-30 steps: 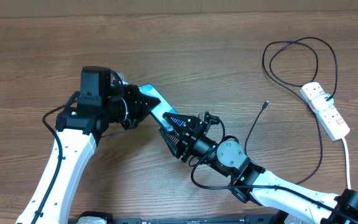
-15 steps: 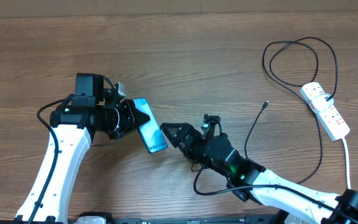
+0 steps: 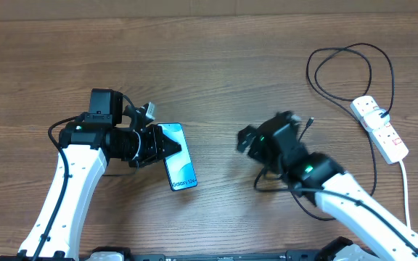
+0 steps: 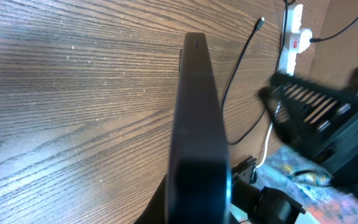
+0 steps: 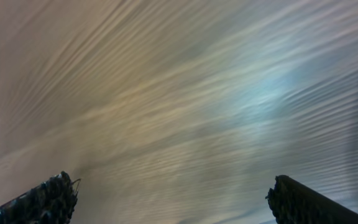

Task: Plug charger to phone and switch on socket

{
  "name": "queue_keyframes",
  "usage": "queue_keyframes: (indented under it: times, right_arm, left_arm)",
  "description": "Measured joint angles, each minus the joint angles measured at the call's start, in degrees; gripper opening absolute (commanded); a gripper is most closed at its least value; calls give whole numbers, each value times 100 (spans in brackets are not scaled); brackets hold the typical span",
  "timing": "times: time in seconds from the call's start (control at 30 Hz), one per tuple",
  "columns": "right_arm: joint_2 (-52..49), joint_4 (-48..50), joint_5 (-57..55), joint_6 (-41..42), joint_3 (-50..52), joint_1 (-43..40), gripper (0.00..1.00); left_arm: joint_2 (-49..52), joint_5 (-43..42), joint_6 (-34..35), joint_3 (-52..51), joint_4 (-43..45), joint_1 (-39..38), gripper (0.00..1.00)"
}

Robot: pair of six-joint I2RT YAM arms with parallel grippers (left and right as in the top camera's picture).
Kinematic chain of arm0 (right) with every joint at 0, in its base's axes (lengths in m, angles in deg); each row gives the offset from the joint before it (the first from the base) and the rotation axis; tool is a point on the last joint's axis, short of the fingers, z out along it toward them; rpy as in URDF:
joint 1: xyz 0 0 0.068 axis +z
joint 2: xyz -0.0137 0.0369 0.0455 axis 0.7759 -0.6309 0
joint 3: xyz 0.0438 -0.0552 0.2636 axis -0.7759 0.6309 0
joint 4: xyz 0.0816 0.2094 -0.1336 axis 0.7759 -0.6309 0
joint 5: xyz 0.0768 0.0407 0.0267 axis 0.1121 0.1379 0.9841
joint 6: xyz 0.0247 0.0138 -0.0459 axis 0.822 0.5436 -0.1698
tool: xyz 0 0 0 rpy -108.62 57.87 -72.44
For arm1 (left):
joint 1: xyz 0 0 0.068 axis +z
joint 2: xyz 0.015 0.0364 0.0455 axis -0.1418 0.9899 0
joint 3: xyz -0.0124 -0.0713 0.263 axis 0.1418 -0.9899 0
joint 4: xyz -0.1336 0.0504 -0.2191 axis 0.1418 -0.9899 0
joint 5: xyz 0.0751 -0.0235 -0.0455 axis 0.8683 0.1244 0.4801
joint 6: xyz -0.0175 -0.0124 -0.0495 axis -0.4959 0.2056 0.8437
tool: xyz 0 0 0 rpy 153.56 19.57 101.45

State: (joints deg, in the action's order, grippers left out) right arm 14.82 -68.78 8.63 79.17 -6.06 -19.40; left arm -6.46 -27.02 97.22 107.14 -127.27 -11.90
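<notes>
While the left gripper (image 3: 157, 145) clasps the phone (image 3: 178, 165), long axis running toward the robot, the charger (image 3: 310, 121) plug lies near the right gripper (image 3: 261, 139), on its right | left wrist: phone edge-on, plug beyond | right wrist: fingers (image 5: 42, 199) spread, blurred tabletop (image 5: 179, 93).

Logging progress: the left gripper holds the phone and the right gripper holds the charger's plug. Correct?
No: the right wrist view shows the right gripper open and empty; the charger's plug lies on the table. The left gripper does hold the phone.
</notes>
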Motion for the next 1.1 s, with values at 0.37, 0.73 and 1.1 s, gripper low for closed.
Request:
queue_keyframes:
  times: [0.37,0.73,1.1]
  right_arm:
    - [-350,387,-455,-1331,-98,-1980,80]
    - [-2256,970,-767,-1777,-98,-2212,72]
    - [-2826,1368,-629,-1934,-216,-2229,4]
  left_arm:
    - [0,-2,-2,0,42,0,4]
    - [0,-44,17,0,83,0,4]
    - [0,-61,26,0,107,0,4]
